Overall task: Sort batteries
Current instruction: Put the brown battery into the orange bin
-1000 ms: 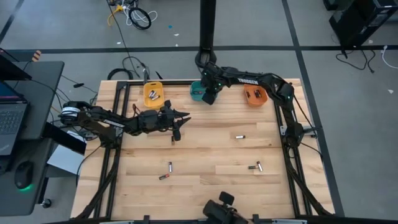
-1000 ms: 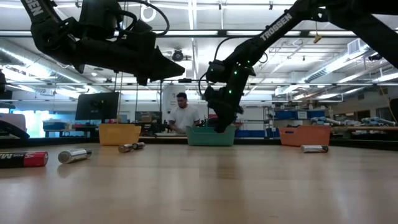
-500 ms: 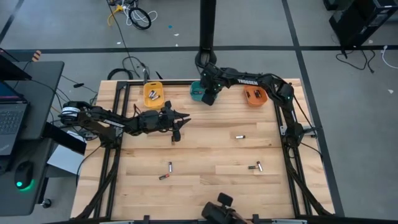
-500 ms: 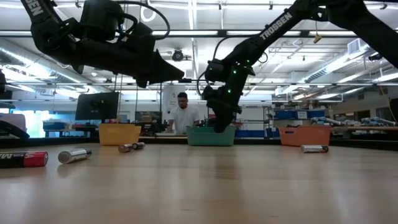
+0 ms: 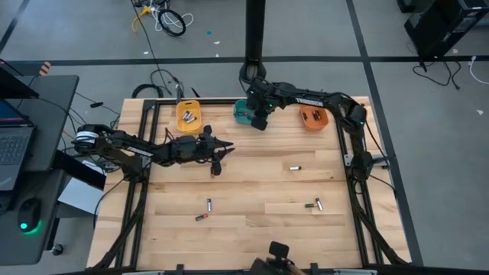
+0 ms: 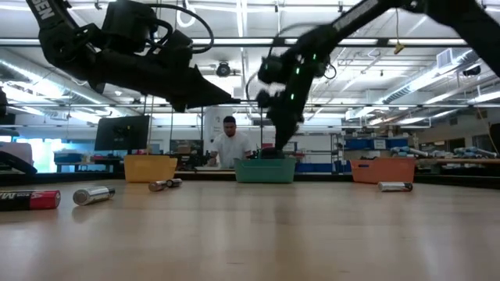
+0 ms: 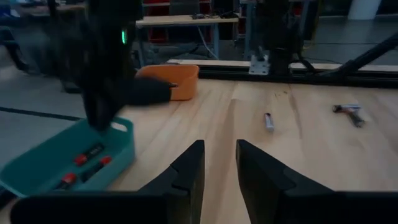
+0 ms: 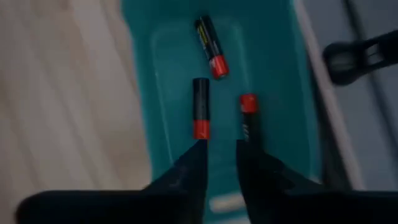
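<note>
The right pincer [image 8: 219,148] hangs over the teal bin [image 5: 243,113] at the far middle of the worktop [image 5: 252,191] — fingers slightly parted, nothing between them, three red-tipped batteries [image 8: 200,108] lying in the bin below. The left pincer [image 7: 217,163] hovers left of centre, likewise slightly parted and empty. Loose batteries [image 5: 295,167] lie across the worktop; the yellow bin [image 5: 189,117] stands far left, the orange bin [image 5: 313,118] far right.

batteries [image 8: 201,109]: you see three black, red-tipped cells lying flat in the teal bin [image 8: 273,93] | others scattered on the table [image 5: 252,187], some in the yellow bin [image 5: 189,116]
</note>
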Controlling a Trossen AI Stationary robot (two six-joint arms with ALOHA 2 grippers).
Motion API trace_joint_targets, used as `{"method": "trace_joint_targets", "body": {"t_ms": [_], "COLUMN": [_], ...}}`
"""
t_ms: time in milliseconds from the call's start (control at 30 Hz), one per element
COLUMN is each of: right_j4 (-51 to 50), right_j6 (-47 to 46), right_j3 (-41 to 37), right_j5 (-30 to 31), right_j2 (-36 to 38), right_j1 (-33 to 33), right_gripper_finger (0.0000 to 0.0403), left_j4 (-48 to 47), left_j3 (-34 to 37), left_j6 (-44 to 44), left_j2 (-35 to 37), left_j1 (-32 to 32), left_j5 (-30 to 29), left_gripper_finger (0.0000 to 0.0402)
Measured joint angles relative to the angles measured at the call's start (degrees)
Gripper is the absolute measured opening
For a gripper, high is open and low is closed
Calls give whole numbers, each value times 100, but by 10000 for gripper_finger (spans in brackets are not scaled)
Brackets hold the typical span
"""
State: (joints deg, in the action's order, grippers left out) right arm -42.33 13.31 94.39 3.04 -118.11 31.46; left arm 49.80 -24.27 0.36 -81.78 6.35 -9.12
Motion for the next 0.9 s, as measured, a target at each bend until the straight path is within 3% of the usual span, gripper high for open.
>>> {"method": "trace_joint_targets", "body": {"t_ms": [133,300,533,700,900], "right_j4": [-185,508,2126,2724,3109], "right_j6": [82,-200,-1226,-1651,-1723], "right_j3": [-128,-1266,-3492,-4376,-4754], "right_j5": [224,225,525,1118,1399], "right_j2": [704,1710,3190,3988,4509], "right_j1": [-233,-580,-1270,-1892,-2319], "right_gripper_finger": [16,12,15,9,14], "left_j4": [-435,-1858,-4657,-5501,-6010], "left_j3": [-58,-345,-1138,-1215,-1215], "left_j6": [-57,-390,-1986,-3007,-3981], "left_j2": [13,118,223,214,112], "left_j1": [-2,13,218,300,330], "left_j5": [366,423,-357,-494,-529], "left_gripper_finger": [84,52,20,35,95]}}
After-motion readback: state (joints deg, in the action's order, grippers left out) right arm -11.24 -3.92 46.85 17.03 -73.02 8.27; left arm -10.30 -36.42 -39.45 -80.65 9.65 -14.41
